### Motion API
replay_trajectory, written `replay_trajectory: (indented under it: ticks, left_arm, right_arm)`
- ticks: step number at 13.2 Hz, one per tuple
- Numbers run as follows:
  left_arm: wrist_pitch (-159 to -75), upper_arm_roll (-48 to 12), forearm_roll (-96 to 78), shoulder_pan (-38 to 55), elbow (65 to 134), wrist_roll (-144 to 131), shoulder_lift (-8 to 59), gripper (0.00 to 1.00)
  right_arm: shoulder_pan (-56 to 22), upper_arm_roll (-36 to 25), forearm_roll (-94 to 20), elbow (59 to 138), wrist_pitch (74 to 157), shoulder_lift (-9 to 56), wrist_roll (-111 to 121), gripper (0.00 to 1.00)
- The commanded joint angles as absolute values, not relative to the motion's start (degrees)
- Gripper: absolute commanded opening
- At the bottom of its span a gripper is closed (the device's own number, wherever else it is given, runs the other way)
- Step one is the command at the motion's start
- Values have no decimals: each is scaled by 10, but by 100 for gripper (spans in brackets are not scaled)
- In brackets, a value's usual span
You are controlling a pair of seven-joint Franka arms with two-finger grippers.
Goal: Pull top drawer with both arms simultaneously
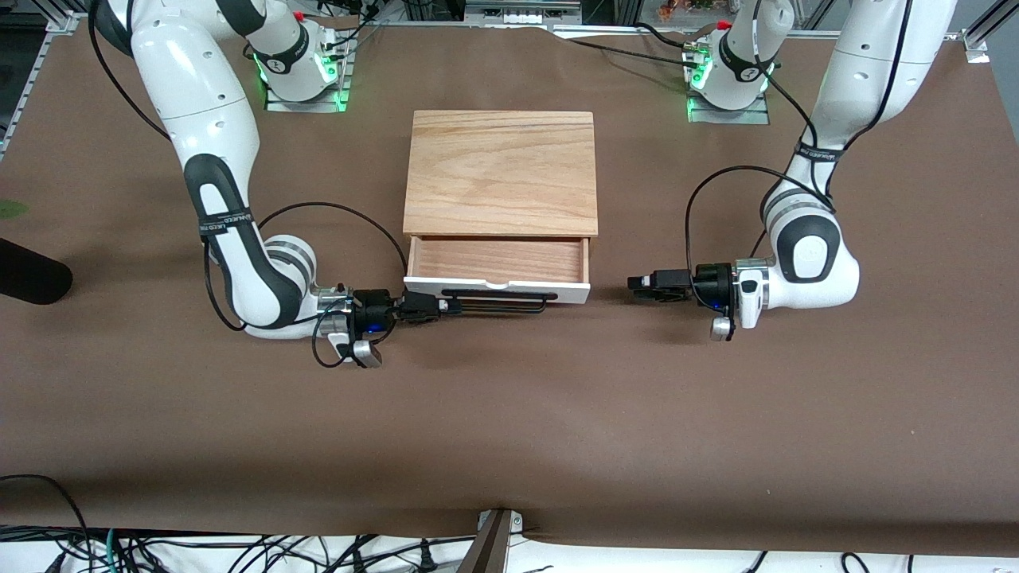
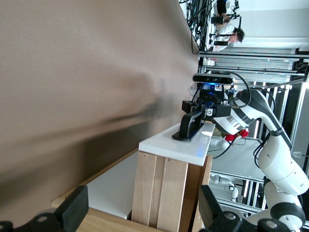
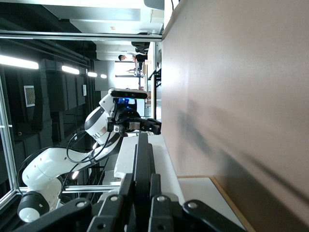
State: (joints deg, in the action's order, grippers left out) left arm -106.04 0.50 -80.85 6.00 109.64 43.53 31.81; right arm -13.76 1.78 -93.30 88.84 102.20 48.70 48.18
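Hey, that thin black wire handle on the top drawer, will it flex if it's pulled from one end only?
Probably a little: the handle looks long and thin. The right pincer grips one end; the left pincer is open, beside the drawer. The shallow tray may skew.

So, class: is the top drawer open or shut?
Open: the top drawer juts from under the box's lid, its wooden floor exposed.
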Motion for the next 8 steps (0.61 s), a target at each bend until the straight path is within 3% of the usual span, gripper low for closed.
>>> replay_trajectory:
  ticks: [1, 4, 6, 7, 8]
  left_arm:
    - [-1067, 9, -771, 61, 1109, 416, 293, 100]
    - [-1067, 16, -754, 56, 1110, 417, 291, 100]
    - [-1067, 17, -752, 56, 1112, 417, 292, 100]
    - [-1067, 17, -752, 56, 1112, 417, 292, 100]
    - [-1067, 18, -752, 55, 1114, 417, 293, 100]
  right_arm:
    - [-103, 19, -971, 821, 1012, 492, 432, 0]
    - [-103, 19, -969, 821, 1010, 492, 432, 0]
    - [-104, 19, -966, 822, 1010, 491, 432, 6]
    - [-104, 19, -966, 822, 1009, 491, 432, 23]
    - [-104, 19, -965, 822, 1008, 491, 433, 99]
